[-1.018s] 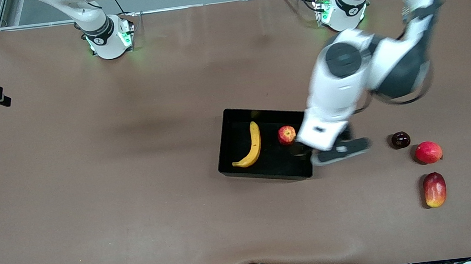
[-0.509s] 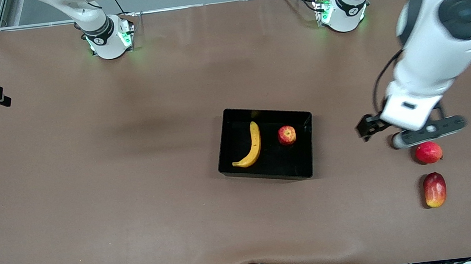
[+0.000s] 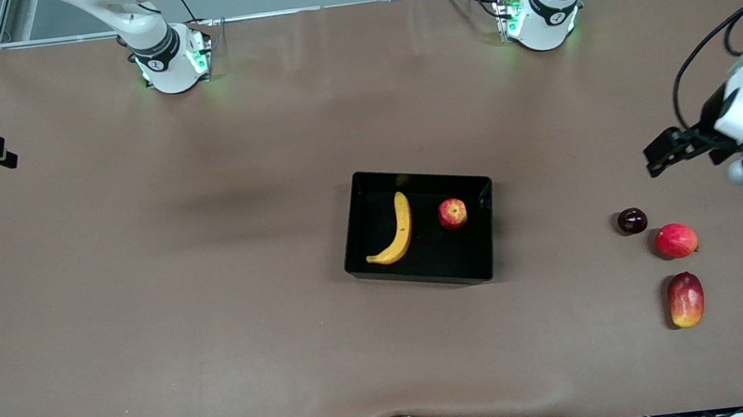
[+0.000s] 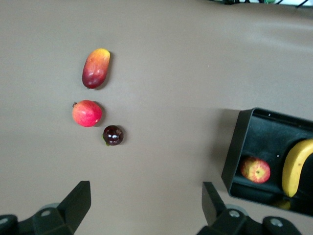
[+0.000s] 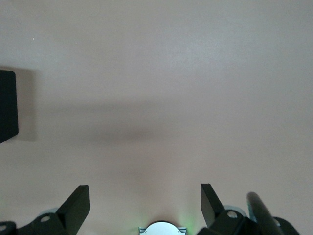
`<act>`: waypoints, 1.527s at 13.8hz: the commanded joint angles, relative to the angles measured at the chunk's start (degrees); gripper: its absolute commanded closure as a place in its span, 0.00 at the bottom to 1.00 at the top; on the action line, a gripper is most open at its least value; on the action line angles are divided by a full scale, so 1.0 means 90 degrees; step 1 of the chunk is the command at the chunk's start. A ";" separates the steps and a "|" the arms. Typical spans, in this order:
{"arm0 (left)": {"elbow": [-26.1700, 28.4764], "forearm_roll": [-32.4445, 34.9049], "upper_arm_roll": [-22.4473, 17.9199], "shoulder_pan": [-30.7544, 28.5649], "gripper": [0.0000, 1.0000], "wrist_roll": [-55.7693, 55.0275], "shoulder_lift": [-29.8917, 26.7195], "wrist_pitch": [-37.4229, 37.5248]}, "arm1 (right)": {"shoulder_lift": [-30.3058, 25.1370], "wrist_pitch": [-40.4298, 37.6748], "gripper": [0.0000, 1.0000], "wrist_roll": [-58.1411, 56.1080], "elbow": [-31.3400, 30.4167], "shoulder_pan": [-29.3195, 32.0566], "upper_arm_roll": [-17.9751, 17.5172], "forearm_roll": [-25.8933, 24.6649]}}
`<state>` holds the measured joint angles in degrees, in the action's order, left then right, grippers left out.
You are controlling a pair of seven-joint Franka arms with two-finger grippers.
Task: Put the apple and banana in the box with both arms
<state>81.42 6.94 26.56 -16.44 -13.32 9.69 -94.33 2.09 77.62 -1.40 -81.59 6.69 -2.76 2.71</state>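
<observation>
Red apple (image 3: 453,214) boxed, apart from left gripper (image 4: 142,208)

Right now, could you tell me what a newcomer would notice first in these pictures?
The black box at mid-table already holds the banana and the apple. Three other fruits lie in a cluster toward the left arm's end, where the left gripper hangs with open jaws over bare table.

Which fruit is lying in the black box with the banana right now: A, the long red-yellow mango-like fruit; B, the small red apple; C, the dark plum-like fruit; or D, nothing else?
B: the apple lies in the box beside the banana, while the other fruits lie on the table toward the left arm's end.
</observation>
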 commanded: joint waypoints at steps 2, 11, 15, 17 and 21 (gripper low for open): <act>0.0736 -0.0156 -0.0877 0.0885 0.00 0.0152 -0.0792 0.0023 | -0.0056 -0.0030 0.00 0.0029 -0.0026 0.0116 -0.0083 0.0070; 0.1246 -0.0525 -0.1857 0.1807 0.00 0.0152 -0.1321 0.0052 | -0.0066 -0.0031 0.00 0.0029 -0.0026 0.0115 -0.0083 0.0070; 0.1265 -0.0557 -0.1809 0.1768 0.00 0.0161 -0.1321 0.0052 | -0.0066 -0.0031 0.00 0.0029 -0.0026 0.0106 -0.0083 0.0070; 0.1275 -0.0557 -0.1799 0.1777 0.00 0.0161 -0.1330 0.0052 | -0.0066 -0.0040 0.00 0.0029 -0.0036 0.0106 -0.0084 0.0070; 0.1265 -0.0605 -0.1809 0.1758 0.00 0.0365 -0.1321 0.0062 | -0.0066 -0.0040 0.00 0.0029 -0.0026 0.0116 -0.0084 0.0070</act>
<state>91.81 2.90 10.38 -0.26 -12.25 -0.88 -93.97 2.09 77.60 -1.40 -81.60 6.69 -2.81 2.71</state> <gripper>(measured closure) 0.000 0.000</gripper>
